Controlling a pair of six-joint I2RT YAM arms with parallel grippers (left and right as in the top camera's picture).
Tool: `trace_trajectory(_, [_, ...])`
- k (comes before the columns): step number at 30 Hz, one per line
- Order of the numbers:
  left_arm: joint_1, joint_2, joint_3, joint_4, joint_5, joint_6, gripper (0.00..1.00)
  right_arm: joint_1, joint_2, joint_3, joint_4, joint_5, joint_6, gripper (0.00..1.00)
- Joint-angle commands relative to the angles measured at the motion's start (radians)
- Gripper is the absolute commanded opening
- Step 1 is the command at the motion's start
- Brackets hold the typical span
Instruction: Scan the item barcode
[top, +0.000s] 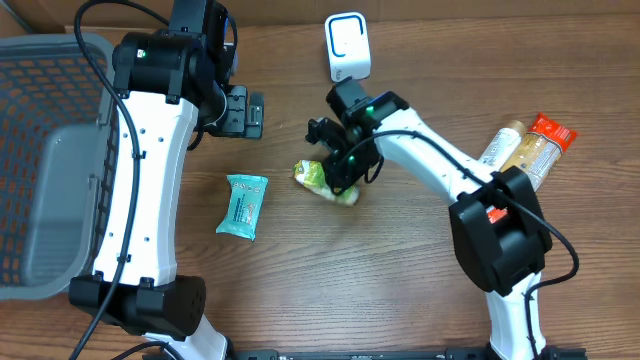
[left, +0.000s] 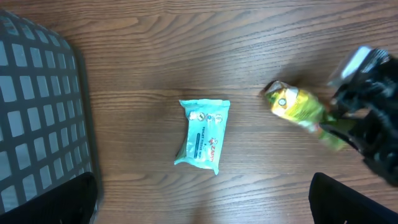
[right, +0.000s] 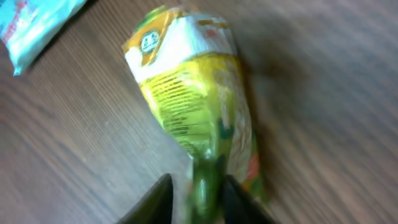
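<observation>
Right hand tight on yellow-green packet — print blurred; left hand wide open

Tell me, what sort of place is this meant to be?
Likely a mock shop checkout: a white scanner-like device, a grey basket and a yellow-green snack packet on a wooden table.
</observation>
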Motion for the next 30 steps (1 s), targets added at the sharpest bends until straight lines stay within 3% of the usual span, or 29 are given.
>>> trace_trajectory(1, [0.005, 0.008, 0.001, 0.002, 0.002, 0.015, 1.00, 0.063, 0.003, -0.021, 0.001, -0.010, 0.074, 0.04])
trace_trajectory(3, [0.005, 0.008, 0.001, 0.002, 0.002, 0.015, 1.00, 0.096, 0.003, -0.028, 0.004, 0.010, 0.118, 0.04])
trace_trajectory(7, [0.005, 0.008, 0.001, 0.002, 0.001, 0.015, 1.00, 0.163, 0.003, -0.041, 0.025, 0.146, 0.348, 0.04])
trace_trajectory(10, [0.005, 0.008, 0.001, 0.002, 0.002, 0.015, 1.00, 0.224, 0.003, -0.047, 0.027, 0.336, 0.578, 0.04])
trace_trajectory(14, [0.005, 0.008, 0.001, 0.002, 0.002, 0.015, 1.00, 0.284, 0.003, -0.036, -0.016, 0.669, 0.755, 0.04])
trace_trajectory(21, [0.005, 0.008, 0.001, 0.002, 0.002, 0.015, 1.00, 0.266, -0.020, 0.018, -0.230, 1.009, 0.878, 0.04])
trace_trajectory(26, [0.005, 0.008, 0.001, 0.002, 0.002, 0.015, 1.00, 0.229, -0.052, 0.018, -0.277, 1.060, 0.879, 0.04])
trace_trajectory(30, [0.005, 0.008, 0.001, 0.002, 0.002, 0.015, 1.00, 0.226, -0.051, -0.008, -0.247, 0.990, 0.865, 0.04])
